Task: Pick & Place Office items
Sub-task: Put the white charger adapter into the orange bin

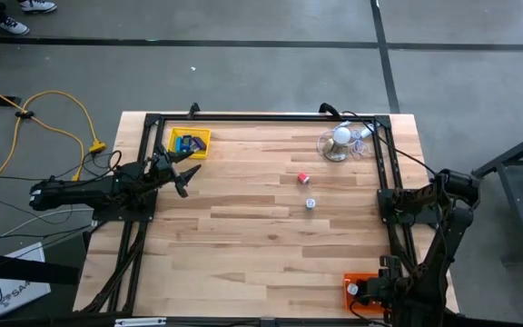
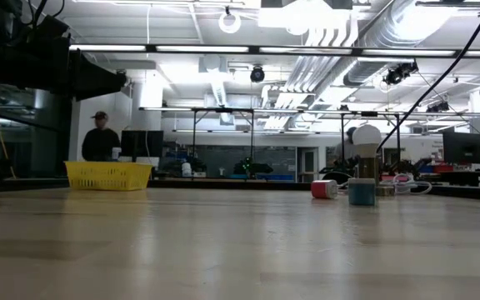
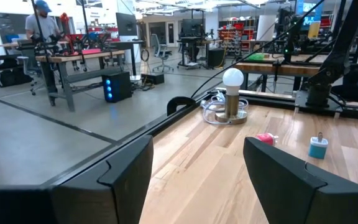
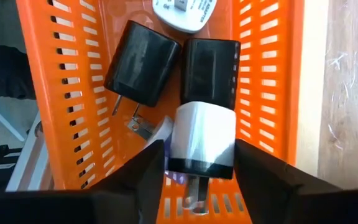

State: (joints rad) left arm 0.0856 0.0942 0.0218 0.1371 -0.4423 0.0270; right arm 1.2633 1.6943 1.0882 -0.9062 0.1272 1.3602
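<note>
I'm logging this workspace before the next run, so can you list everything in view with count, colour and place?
Slotted plastic tray: one, yellow, far left of the table, blue pieces inside.
Slotted plastic tray: one, orange, near right corner, under the right claw.
Plug adapters: two black, one black-and-white, one white, in the orange tray.
Small red block: one, mid-table.
Small blue-and-white block: one, beside the red one.
White ball-shaped lamp: one, far right, with clear tangle.
Left claw: open, beside the yellow tray.
Right claw: around the black-and-white adapter.

My right jaws (image 4: 197, 163) hang over the orange slotted tray (image 4: 263, 74) at the surface's near right corner, straddling a white-and-black plug adapter (image 4: 202, 140); two black plug adapters (image 4: 143, 62) lie just beyond it inside.
</note>
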